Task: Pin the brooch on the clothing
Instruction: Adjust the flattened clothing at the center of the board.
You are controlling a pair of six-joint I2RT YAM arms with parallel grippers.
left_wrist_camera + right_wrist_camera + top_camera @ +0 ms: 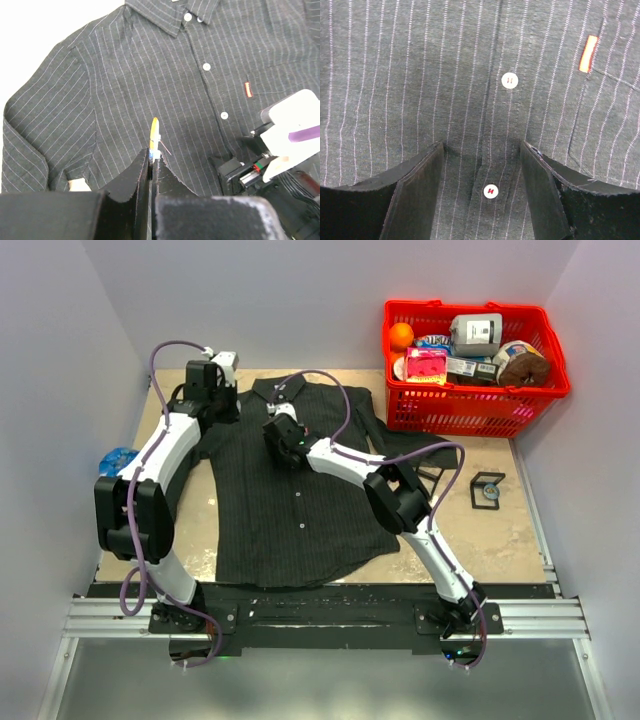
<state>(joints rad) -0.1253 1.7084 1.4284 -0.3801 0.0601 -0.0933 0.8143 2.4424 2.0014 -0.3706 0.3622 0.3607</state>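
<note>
The shirt [270, 530] is lying flat and face up in the middle of the table [500, 540] in the top view, with its collar pointing to the top of the frame. It is looking soft, thin and floppy, so it will likely bunch up or slide when a pin is pushing at it. Holding the cloth flat beside the pinning spot seems the safe way.

The right gripper [481, 145] is hanging over the shirt front with its fingers spread wide, one on each side of the row of buttons [510, 80], and it is holding nothing. I cannot tell if it is touching the cloth.

The left gripper [151, 159] is pinching the brooch [154, 131] low in the middle of the left wrist view, over the shirt's chest. The brooch is looking small, light and hard, so it could twist or slip. Gripping its flat yellow body is probably best.

Only the brooch's thin edge is showing, so its face is hiding from us, and its fine pin is hard to make out. The little red tag [589, 53] is too blurry to read.
</note>
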